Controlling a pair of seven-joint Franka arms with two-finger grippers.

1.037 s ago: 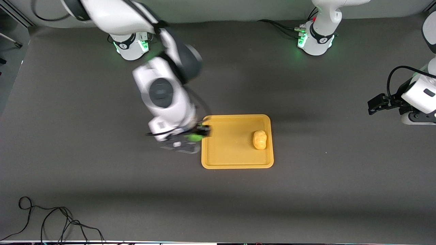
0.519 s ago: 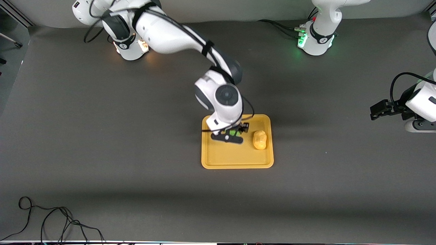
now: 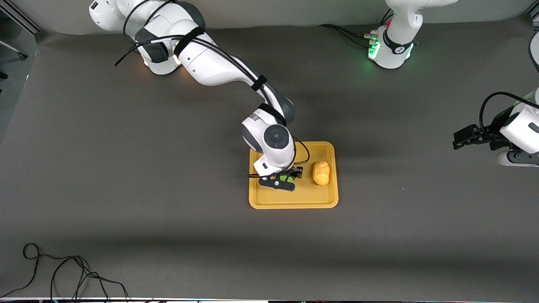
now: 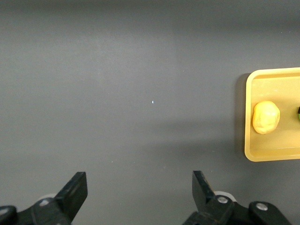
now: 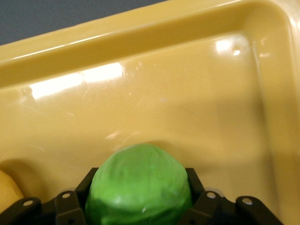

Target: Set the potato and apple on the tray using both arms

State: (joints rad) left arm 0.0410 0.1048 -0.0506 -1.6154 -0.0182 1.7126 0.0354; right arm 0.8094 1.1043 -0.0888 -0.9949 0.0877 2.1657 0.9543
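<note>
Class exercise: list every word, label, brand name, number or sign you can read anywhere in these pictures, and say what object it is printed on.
There is no readable text in any view.
The tray, potato and apple carry no print.
Dark marks on the two arm bases near the green lights are too small to read.
The right pincer, shut on the apple over the tray, and the open left pincer, waiting over the bare table, show no lettering.

Dark grey table, matte surface, carries the orange-yellow tray near its middle, lying flat. Two white arm bases stand on the table along the edge farthest from the front camera, right arm base and left arm base. Loose black cable lies at the near edge, toward the right arm's end.
</note>
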